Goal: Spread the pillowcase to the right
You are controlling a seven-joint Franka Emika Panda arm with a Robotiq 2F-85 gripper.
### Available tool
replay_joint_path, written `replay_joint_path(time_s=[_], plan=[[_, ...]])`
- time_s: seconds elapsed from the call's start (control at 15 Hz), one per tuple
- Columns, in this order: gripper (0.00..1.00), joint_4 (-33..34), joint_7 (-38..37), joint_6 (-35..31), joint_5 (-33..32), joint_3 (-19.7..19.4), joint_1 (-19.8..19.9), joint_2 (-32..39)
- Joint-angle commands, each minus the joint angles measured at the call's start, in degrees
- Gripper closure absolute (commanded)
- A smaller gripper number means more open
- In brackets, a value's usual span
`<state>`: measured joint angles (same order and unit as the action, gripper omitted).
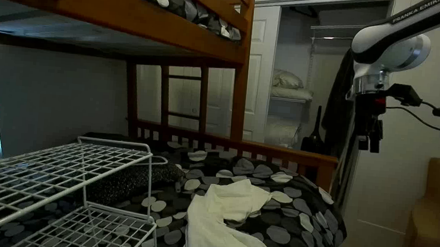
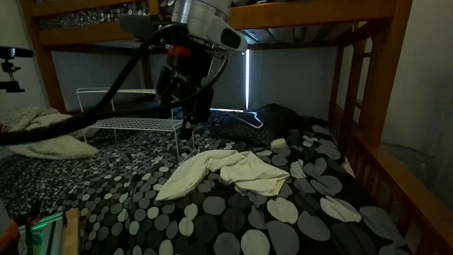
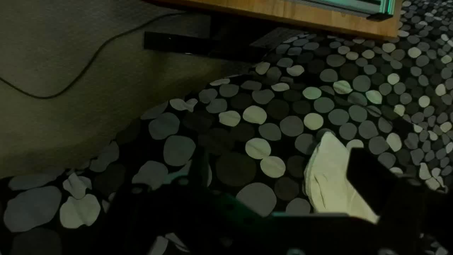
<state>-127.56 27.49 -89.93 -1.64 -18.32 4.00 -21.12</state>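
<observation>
The pillowcase is a cream-white wrinkled cloth lying bunched and bent on the dark spotted bedding, and it shows in both exterior views. In the wrist view one pointed end of the pillowcase shows at the right, partly covered by a finger; the rest is hidden by the gripper body. My gripper hangs in the air, high above the bedding and apart from the pillowcase. It also shows in an exterior view. In the wrist view the gripper's fingers stand wide apart with nothing held between them.
A white wire rack stands on the bed, also in an exterior view. A dark pillow with a hanger lies behind. Wooden bunk rails border the bed. A wooden tabletop and a fleece blanket are nearby.
</observation>
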Motion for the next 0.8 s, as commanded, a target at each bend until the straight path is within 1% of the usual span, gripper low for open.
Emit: replay_joint_path(time_s=[0.0,0.67,0.73], plan=[[0.0,0.1,0.4,0.1,0.3,1.1,1.3,0.2],[0.0,0.1,0.4,0.1,0.3,1.1,1.3,0.2],[0.0,-0.4,-1.6,-1.9,1.7,1.4,1.2,0.5]])
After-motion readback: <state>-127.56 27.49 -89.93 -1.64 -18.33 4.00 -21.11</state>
